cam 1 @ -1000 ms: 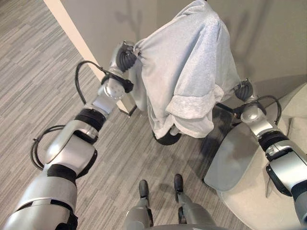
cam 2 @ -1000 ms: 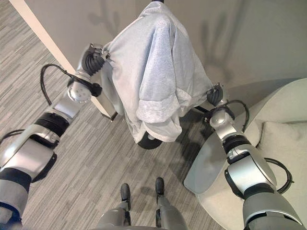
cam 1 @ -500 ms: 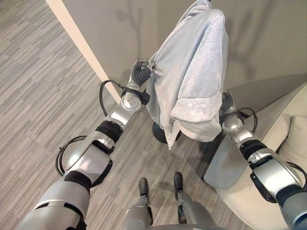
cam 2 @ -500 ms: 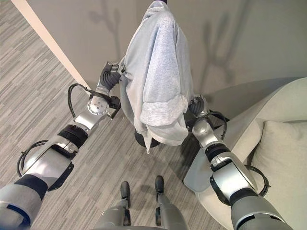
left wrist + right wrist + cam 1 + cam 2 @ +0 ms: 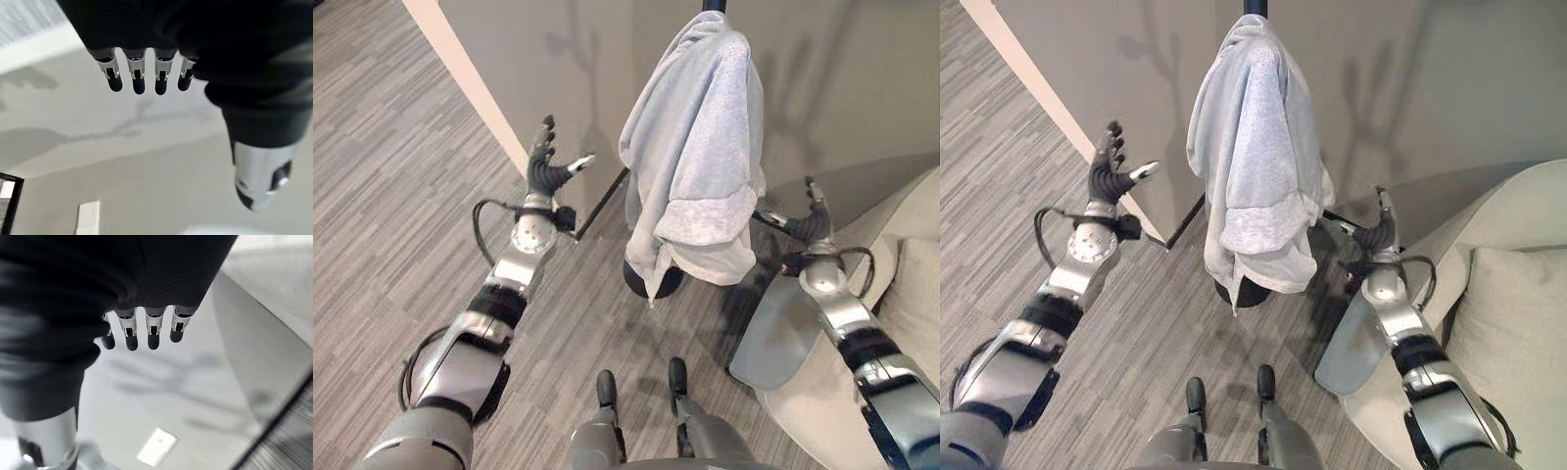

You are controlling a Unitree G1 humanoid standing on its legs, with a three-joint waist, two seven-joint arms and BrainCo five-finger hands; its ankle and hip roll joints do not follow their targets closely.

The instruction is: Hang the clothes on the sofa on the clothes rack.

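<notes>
Left hand [image 5: 545, 168]: raised beside the wall, well left of the garment, fingers straight and spread with the thumb out to the side; it holds nothing, and its wrist view confirms straight fingers [image 5: 138, 78] against bare wall. Judged reason: a hand spread this wide and standing clear of the cloth suits a release, so that no finger can snag the fabric. Centre: the grey sweatshirt [image 5: 695, 166] is draped over the top of the clothes rack [image 5: 1255, 6], whose dark pole tip shows just above the cloth and whose round dark base [image 5: 651, 280] shows under the hem. The garment hangs on both sides of the pole, which is presumably why it stays up unsupported; whether it sits on a hook or only on the pole's top cannot be told, as the cloth covers that part. One cuffed fold bunches low on the right side, so the load looks somewhat uneven. Right hand [image 5: 810, 220]: low, just right of the hem and not touching it, fingers relaxed and empty; its wrist view shows straight fingers [image 5: 152, 333]. Far right: the pale sofa [image 5: 1518, 245] with a cushion [image 5: 1506, 333]; no clothing is visible on the part in view. Judgement: the hanging step appears complete.
</notes>
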